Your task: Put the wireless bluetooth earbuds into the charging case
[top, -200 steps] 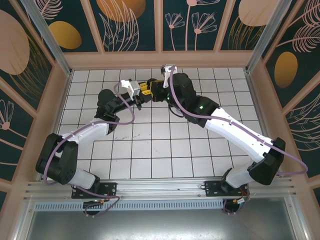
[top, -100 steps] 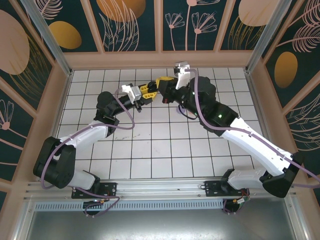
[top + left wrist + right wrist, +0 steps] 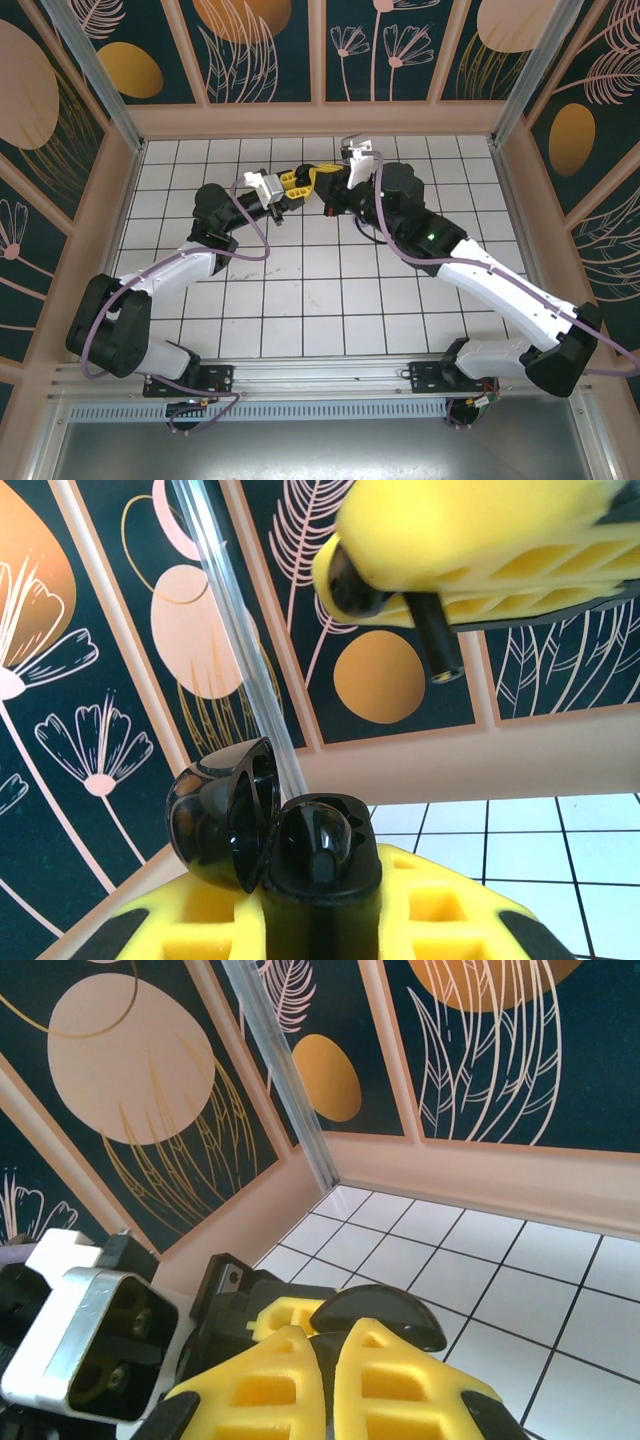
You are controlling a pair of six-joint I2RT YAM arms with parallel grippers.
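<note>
A black charging case (image 3: pixel 322 830) stands upright between the yellow fingers of my left gripper (image 3: pixel 320 895), which is shut on it. Its lid (image 3: pixel 222 810) hangs open to the left. One black earbud (image 3: pixel 322 868) sits in a slot of the case. Above the case, my right gripper (image 3: pixel 480 550) is shut on a second black earbud (image 3: pixel 436 630), stem pointing down and a clear gap above the case. In the top view both grippers meet nose to nose over the far middle of the table, left (image 3: pixel 292 183) and right (image 3: pixel 322 188). From the right wrist, the lid (image 3: pixel 385 1315) shows beyond my closed right gripper (image 3: pixel 325 1360).
The white tiled table (image 3: pixel 320 290) is walled by a peach rim (image 3: pixel 320 118) and dark floral panels behind. A clear corner post (image 3: pixel 235 630) rises behind the case. The left wrist camera mount (image 3: pixel 85 1345) sits close beside my right fingers.
The right arm moved a little to the right and lifted, then eased slightly back down toward the left gripper. The left gripper shifted slightly right. Both grips stayed shut.
</note>
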